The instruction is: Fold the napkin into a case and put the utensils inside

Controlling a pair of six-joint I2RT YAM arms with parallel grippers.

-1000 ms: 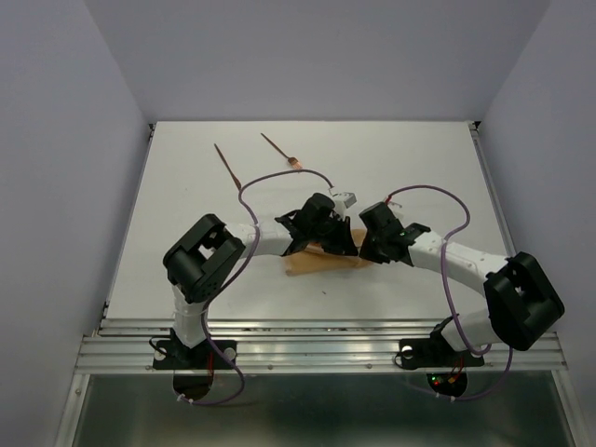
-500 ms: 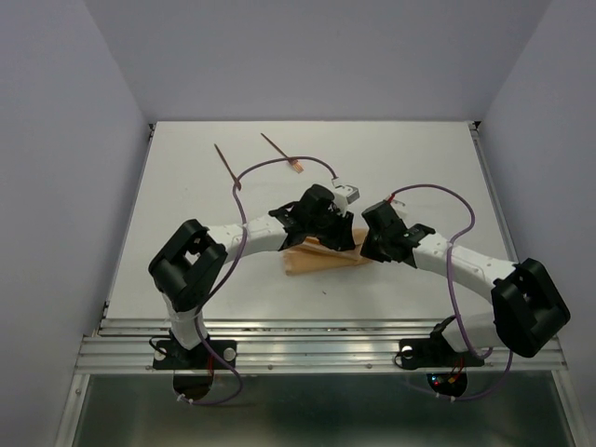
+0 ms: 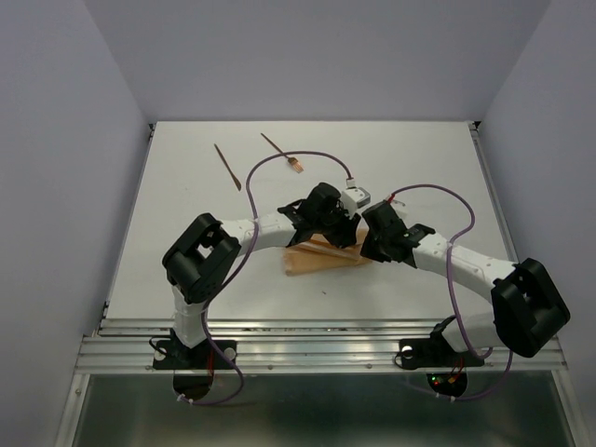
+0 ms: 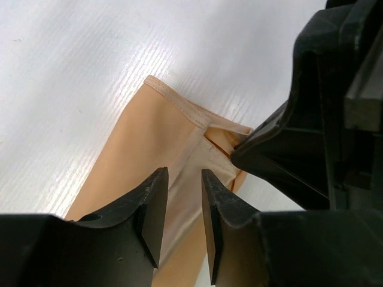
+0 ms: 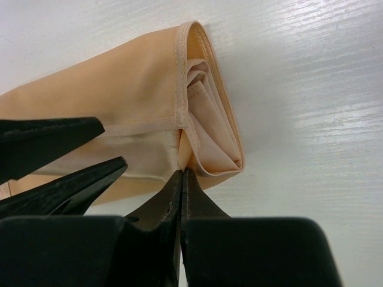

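On the table [image 3: 428, 168], a little toward 6 o'clock from its middle in the top view, lies the case [image 3: 312, 262], a flat tan oblong with its long axis running roughly 9 to 3 o'clock. Both arms meet over its 3 o'clock half. The left gripper [image 4: 182, 179] hangs over the cloth with its fingers spread by a narrow slot. Only the case's surface shows through that slot, and nothing is held. Whether the tips touch the cloth cannot be told. The right gripper [image 5: 181, 178], at the case's 3 o'clock end, has its fingers pressed together, their tips right at the stitched hem by that end. Whether a layer of cloth is nipped between them cannot be told either. In the right wrist view that end shows several paler folded layers tucked inside an outer wrap. The two grippers are close together, the left just at 9 o'clock of the right. Toward 11 o'clock of the case, and well apart from it, lie the stick [image 3: 227, 166] and the fork [image 3: 277, 149]. The fork is at 3 o'clock of the stick, near it but not touching. Both slant from 11 to 5 o'clock, and the fork's small paler head is at its 5 o'clock end.
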